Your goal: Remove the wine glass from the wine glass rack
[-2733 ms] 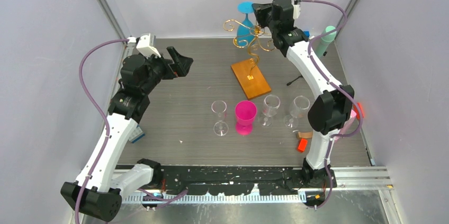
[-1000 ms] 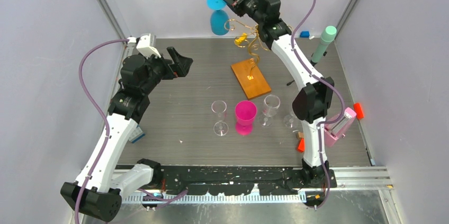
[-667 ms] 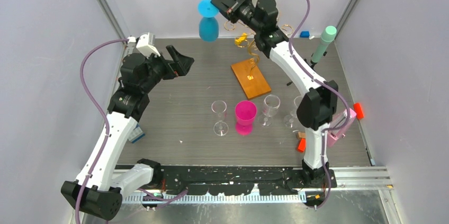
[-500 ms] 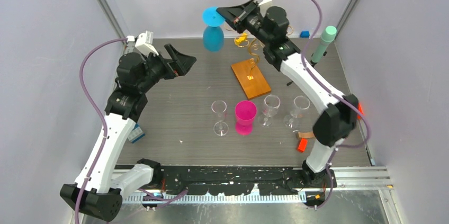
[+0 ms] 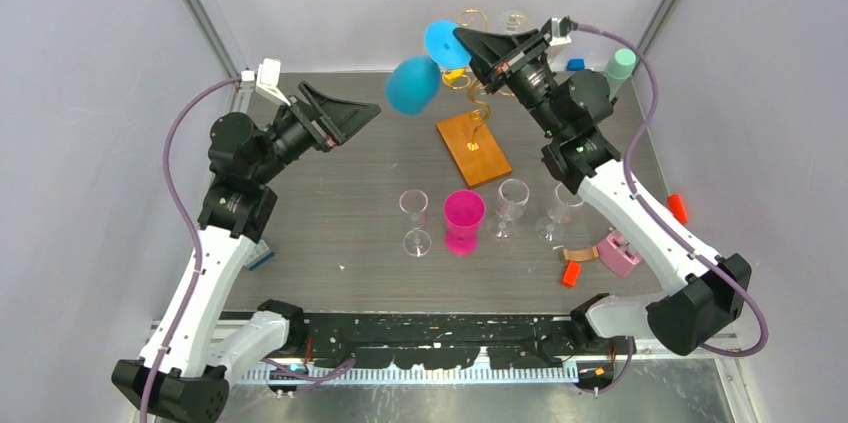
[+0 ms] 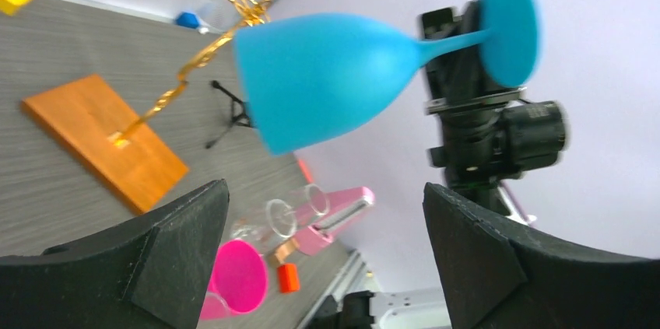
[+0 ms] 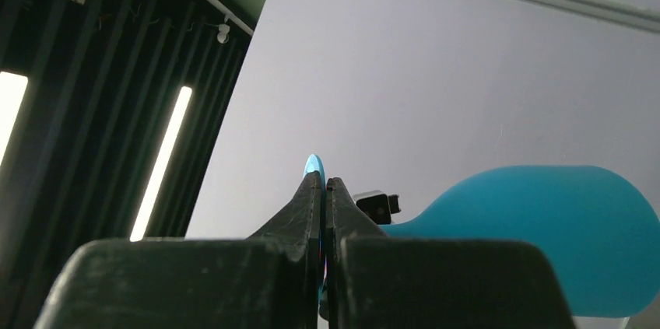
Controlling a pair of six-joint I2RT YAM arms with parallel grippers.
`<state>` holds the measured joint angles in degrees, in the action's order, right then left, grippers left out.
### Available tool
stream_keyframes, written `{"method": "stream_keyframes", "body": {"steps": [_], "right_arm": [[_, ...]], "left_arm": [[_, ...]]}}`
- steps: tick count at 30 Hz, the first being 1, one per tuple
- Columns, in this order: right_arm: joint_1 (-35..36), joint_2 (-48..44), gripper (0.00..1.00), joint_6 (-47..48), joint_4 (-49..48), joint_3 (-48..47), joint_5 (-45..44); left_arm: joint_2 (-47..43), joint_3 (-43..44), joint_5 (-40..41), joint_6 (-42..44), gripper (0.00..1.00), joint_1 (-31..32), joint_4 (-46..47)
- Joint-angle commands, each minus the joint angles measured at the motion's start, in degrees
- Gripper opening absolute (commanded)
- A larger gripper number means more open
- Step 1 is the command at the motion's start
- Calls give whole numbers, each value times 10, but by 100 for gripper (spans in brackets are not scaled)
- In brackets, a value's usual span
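Holding the wine glass [image 5: 412,85] aloft in the right gripper [image 5: 462,41], clamped tight on the edge of the foot, bowl tilted out beyond the fingertips. Off the wine glass rack [image 5: 478,95], close beside that gripper. Spread wide at the left gripper [image 5: 356,124], grasping nothing, facing the bowl just ahead of its fingertips, not touching

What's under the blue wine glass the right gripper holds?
Bare grey table lies below the blue wine glass, beside the orange wooden base. The opaque bowl hides one patch from above.
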<state>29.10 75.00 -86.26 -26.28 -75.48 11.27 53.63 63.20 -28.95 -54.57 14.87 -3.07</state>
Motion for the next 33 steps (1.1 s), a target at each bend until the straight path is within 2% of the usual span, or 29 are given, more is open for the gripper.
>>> {"method": "stream_keyframes", "body": {"steps": [1,7,10,17,21,25,30,33], "right_arm": [[10,-30,0,-94,-49,47,-19],[19,-41,0,-161,-106,81,-14],[20,-42,0,-178,-139,88,-14],[20,-74,0,-136,-108,96,-35],[22,-80,0,-138,-107,95,-34],[29,-73,0,-157,-120,98,-29],[33,-60,0,-182,-153,110,-28],[33,-55,0,-193,-170,120,-34]], "left_arm": [[4,-24,-70,-119,99,-3,148],[25,-46,-101,-213,99,-3,234],[19,-50,-88,-202,97,-3,216],[-18,-43,-26,-130,97,-3,119],[-19,-43,-19,-135,98,-3,124],[0,-46,-71,-204,96,-3,206],[16,-54,-117,-334,87,-3,351],[9,-52,-124,-364,81,-3,378]]}}
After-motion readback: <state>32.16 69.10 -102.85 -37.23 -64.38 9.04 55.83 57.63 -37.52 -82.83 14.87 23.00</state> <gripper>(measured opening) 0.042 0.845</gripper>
